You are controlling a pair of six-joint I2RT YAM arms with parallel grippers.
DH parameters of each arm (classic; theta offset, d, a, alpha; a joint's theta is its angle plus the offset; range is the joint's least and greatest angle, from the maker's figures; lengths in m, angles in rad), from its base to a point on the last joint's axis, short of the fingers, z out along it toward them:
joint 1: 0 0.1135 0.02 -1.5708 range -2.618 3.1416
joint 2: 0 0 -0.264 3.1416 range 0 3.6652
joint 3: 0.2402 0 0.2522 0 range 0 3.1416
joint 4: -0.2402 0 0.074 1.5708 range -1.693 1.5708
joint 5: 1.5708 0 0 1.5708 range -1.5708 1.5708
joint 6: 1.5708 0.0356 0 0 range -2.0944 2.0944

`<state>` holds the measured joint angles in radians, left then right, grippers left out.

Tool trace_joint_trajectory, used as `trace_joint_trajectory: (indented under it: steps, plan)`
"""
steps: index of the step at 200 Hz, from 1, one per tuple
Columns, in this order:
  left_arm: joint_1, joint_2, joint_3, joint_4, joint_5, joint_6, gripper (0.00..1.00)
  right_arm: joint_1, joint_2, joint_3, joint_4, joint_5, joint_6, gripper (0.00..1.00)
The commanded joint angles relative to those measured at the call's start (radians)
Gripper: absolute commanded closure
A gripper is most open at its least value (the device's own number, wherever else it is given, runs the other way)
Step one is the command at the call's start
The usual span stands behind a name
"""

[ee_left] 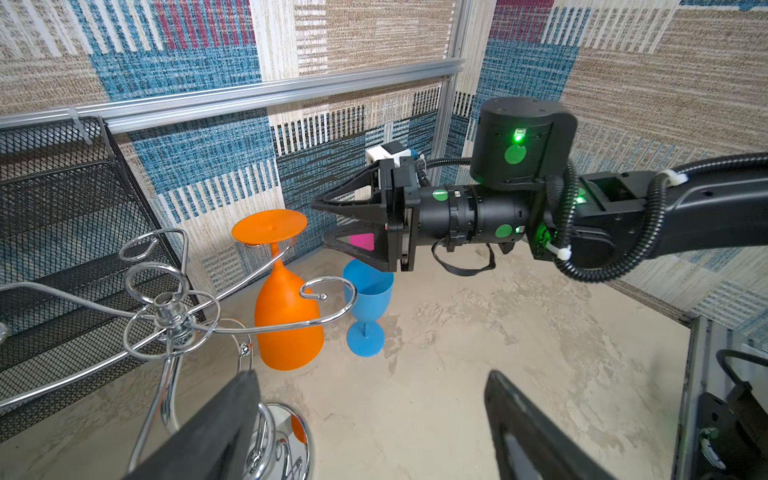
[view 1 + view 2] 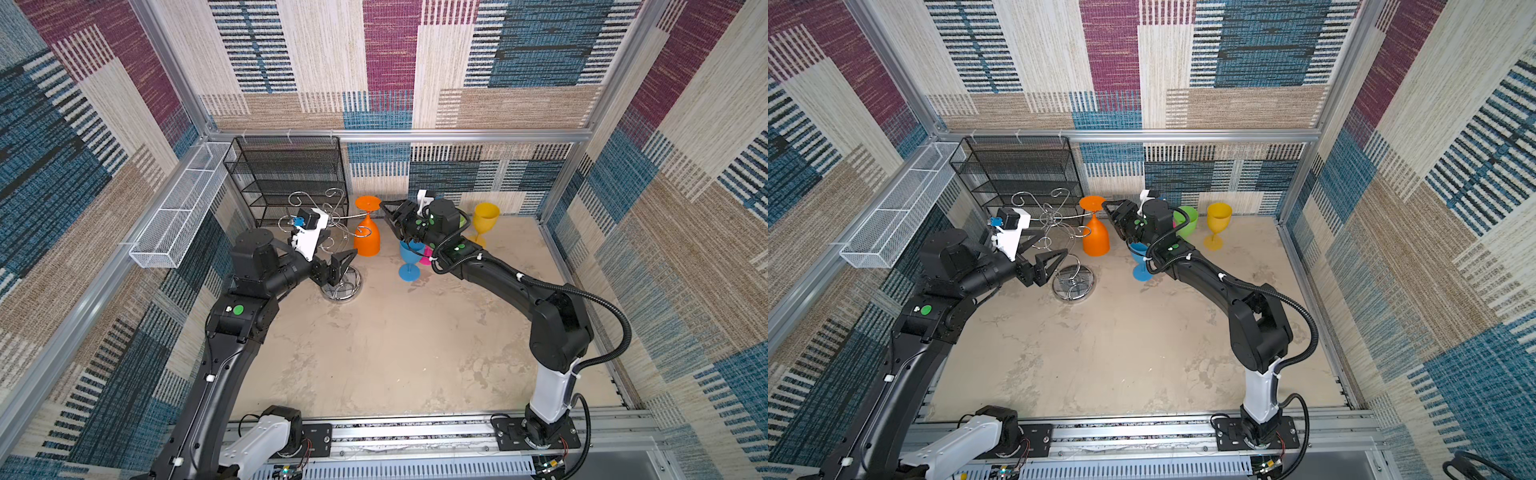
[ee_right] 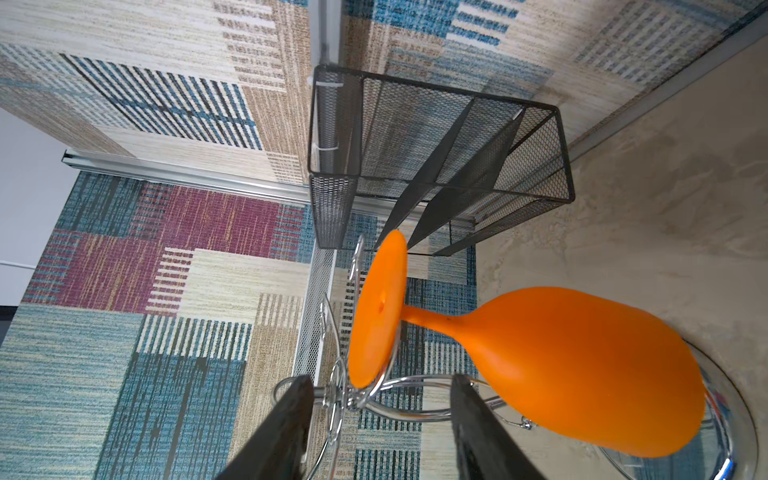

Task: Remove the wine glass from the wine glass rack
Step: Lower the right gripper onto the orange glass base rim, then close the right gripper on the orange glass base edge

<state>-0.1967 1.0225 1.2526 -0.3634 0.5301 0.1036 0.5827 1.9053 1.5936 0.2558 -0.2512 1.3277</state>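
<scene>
**Right wrist view: glass not yet off the rack, no grip made**

Right wrist footage showed the orange wine glass (image 3: pixel 582 374) hanging upside down. Its foot was caught in a curled arm of the wine glass rack (image 3: pixel 733 419) and its bowl pointed down toward the mirrored base. The right end effector (image 3: pixel 381 378) was level with the edge of the foot, jaws partly apart, one on either side of that edge and the wire loop. Neither pad visibly touched the glass, so nothing was held. In the left wrist view its tips sat just beside the rim of the foot.

The left end effector (image 1: pixel 372 376) stood wide open and empty, high beside the rack and well above the base. Whether it touched the chrome wire I could not tell, since one finger hid the spot.

On the worktop (image 2: pixel 395 353) a blue glass (image 2: pixel 409 251), a yellow glass (image 2: pixel 486 218) and a green glass (image 2: pixel 1187 218) stood upright, off the rack. There was possibly a pink one too, mostly hidden behind the right arm.

By my reading, the reach was about finished and the real work remained. The jaws had yet to close on the foot or stem. The foot then had to be drawn out along the wire to the arm's open end, and the glass carried away.
</scene>
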Motion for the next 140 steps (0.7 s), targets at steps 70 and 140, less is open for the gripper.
trace_joint_trajectory:
  steps: [70,140]
  plan:
    - [0.000,-0.004,-0.009,0.064,0.027,-0.026,0.12,-0.006,0.113,0.152,0.046,0.003,0.060,0.65]
    - [0.004,-0.004,-0.012,0.067,0.019,-0.027,0.12,-0.004,0.113,0.157,0.033,0.016,0.055,0.95]
